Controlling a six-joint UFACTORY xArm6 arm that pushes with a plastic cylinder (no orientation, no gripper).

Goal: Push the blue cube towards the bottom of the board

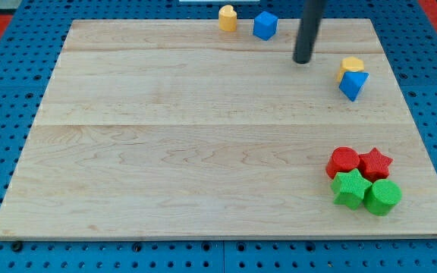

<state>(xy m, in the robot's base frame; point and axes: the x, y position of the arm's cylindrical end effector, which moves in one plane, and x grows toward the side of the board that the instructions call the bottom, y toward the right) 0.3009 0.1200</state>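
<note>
The blue cube (265, 25) sits near the board's top edge, a little right of centre. A yellow heart-shaped block (227, 17) stands just to its left. My tip (303, 59) is on the board to the right of the blue cube and a little below it, apart from it. The dark rod rises from the tip out of the view's top.
A yellow block (350, 65) touches a blue triangular block (353, 84) at the right. At the bottom right, a red round block (344, 161), a red star (375, 163), a green star (350, 189) and a green round block (383, 197) cluster together. The wooden board (165, 152) lies on a blue pegboard.
</note>
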